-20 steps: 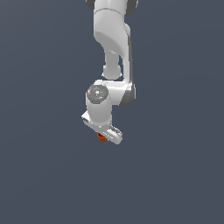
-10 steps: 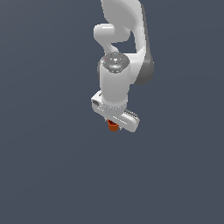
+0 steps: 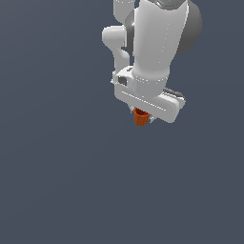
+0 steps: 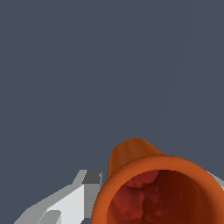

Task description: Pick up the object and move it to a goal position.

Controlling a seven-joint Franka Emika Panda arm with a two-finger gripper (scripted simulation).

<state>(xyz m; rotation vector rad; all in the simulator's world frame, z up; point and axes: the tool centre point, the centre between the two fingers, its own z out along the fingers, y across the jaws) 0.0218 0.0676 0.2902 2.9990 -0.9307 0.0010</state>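
The object, a small orange-red tapered cup (image 3: pixel 141 117), pokes out from under the white hand of the arm in the exterior view, held up off the ground. My gripper (image 3: pixel 142 114) is shut on it, with most of the fingers hidden behind the hand's body. In the wrist view the cup (image 4: pixel 153 183) fills the near part of the picture, its rolled rim and dark red inside facing the camera. One grey-white finger (image 4: pixel 74 199) lies against its side; the other shows only as a sliver past the rim.
Plain dark grey-blue ground fills both views. The arm's white links (image 3: pixel 152 47) rise above the hand toward the exterior view's upper right. No goal marker shows.
The arm has swung toward the exterior view's right and nearer the camera, carrying the cup with it. The hand now looks larger. The grip on the cup is unchanged.
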